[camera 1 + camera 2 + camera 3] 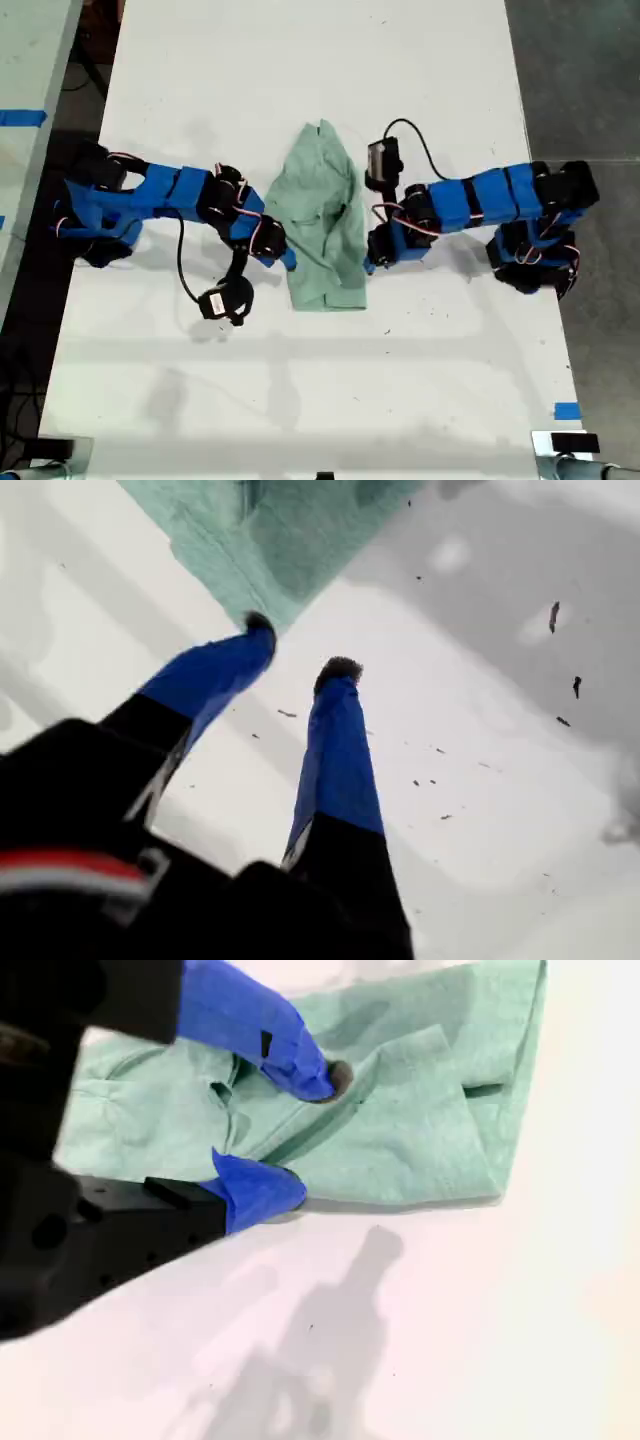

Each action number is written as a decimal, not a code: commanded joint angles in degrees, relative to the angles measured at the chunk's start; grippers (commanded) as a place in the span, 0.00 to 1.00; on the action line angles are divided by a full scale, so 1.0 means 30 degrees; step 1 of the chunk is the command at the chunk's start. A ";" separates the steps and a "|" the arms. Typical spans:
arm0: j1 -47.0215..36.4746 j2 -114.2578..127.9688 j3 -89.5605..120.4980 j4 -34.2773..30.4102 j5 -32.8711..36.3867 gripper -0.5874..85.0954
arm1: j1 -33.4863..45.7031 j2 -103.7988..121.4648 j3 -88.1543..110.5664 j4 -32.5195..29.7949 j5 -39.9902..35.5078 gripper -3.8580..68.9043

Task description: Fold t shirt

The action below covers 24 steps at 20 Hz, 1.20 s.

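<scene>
T shirt (322, 222): pale mint, wrinkled, lay mid-worktop (300, 400) between both arms; no legible writing. My first gripper (298, 648): jaws spread, empty, at the shirt's corner. My second gripper (305, 1130): jaws spread astride the shirt's edge.

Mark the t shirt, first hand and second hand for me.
t shirt (318, 215): exterior view, middle of the cloth.
my first hand (298, 645): first wrist view, midway between its fingertips.
my second hand (305, 1135): second wrist view, midway between its fingertips.
</scene>
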 commanded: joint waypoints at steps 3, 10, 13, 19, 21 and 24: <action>0.0762 -0.2256 -0.1523 -0.1113 -0.0293 0.19 | -0.0791 -0.3516 -0.3398 -0.0645 0.0146 0.37; 0.0059 -0.4775 -0.1641 -0.2549 0.0645 0.20 | -0.0469 -0.5771 -0.3193 -0.1904 -0.0293 0.36; 0.0029 -0.5098 -0.1758 -0.3457 0.0820 0.20 | -0.0527 -0.6650 -0.3193 -0.2461 -0.0293 0.36; 0.0615 -0.7705 -0.2432 -0.4629 0.0645 0.20 | -0.0498 -0.7734 -0.3135 -0.3340 -0.0410 0.36; 0.0820 -0.8525 -0.2578 -0.4775 0.0439 0.19 | -0.0557 -0.7969 -0.3135 -0.3545 -0.0381 0.36; 0.0908 -0.8525 -0.2607 -0.4863 0.0000 0.00 | -0.0615 -0.8057 -0.3076 -0.3574 -0.0088 0.04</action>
